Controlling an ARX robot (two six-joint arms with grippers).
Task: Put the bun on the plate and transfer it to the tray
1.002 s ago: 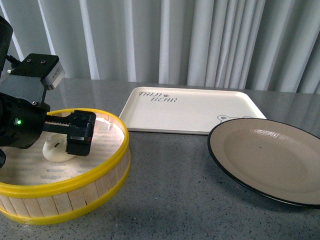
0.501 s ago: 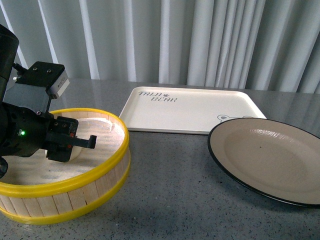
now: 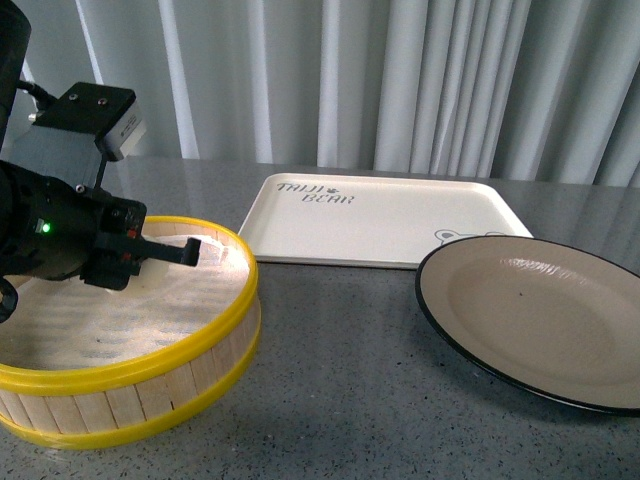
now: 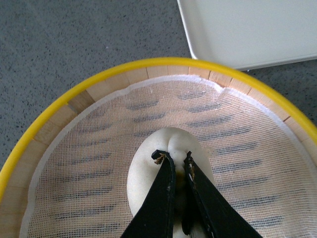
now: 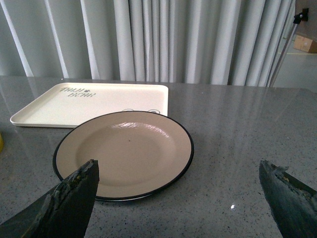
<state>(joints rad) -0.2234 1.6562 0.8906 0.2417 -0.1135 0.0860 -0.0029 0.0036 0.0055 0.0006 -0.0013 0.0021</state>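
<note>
The left gripper (image 3: pixel 190 250) has come up from the floor of the yellow-rimmed wooden basket (image 3: pixel 230 312) since 1 second ago. Its jaws are closed on the bun (image 4: pixel 143 183), pinching the soft white dough above the thin mesh cloth. So the bun looks picked up, ready for the plate. The flat cream tray (image 3: pixel 400 225) is bare. The round, shiny plate (image 3: pixel 540 320) is empty. The right gripper (image 5: pixel 177 167) has its jaws wide apart.
</note>
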